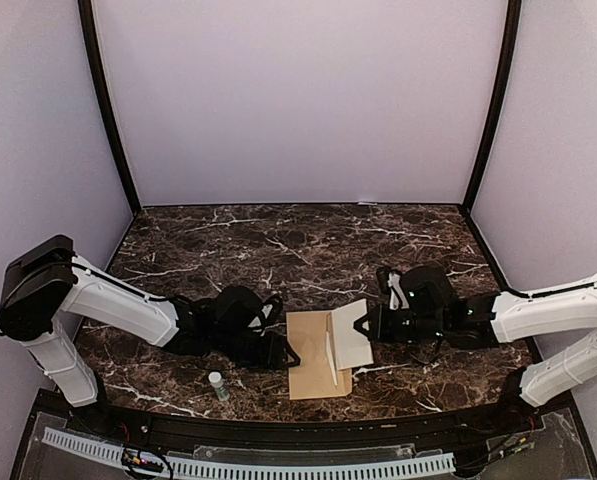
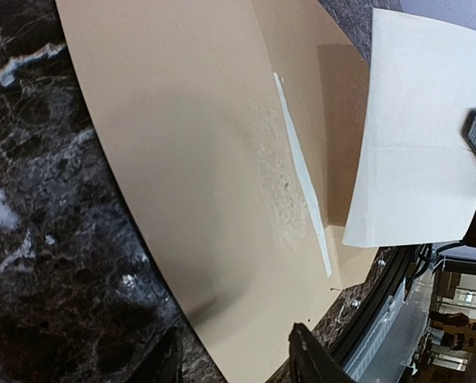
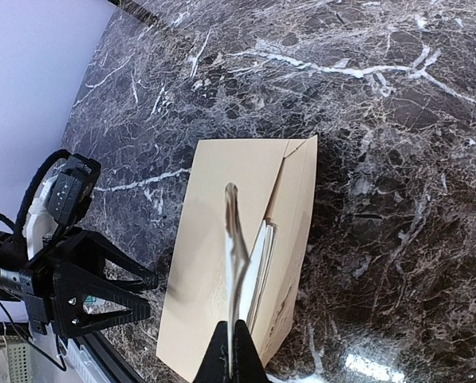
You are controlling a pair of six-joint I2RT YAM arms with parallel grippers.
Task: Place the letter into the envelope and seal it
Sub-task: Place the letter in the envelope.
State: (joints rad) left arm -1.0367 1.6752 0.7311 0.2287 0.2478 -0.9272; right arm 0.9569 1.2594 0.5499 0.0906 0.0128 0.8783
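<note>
The tan envelope (image 1: 308, 352) lies flat at the table's front centre. It also shows in the left wrist view (image 2: 190, 159) and the right wrist view (image 3: 202, 263). The white letter (image 1: 353, 335) stands tilted over the envelope's right part. My right gripper (image 1: 371, 325) is shut on the letter's edge, and the right wrist view shows the sheet edge-on (image 3: 234, 231) between the closed fingertips (image 3: 234, 339). White layers touch the envelope's open side, but I cannot tell how far in they reach. My left gripper (image 1: 288, 355) is open and empty, with its fingers (image 2: 317, 359) astride the envelope's left edge.
A small bottle with a white cap (image 1: 217, 384) stands front left of the envelope. A pale strip (image 2: 301, 183) runs along the envelope beside the letter (image 2: 413, 136). The table's black front rail (image 1: 298, 430) is close in front of the envelope, and walls enclose the other sides.
</note>
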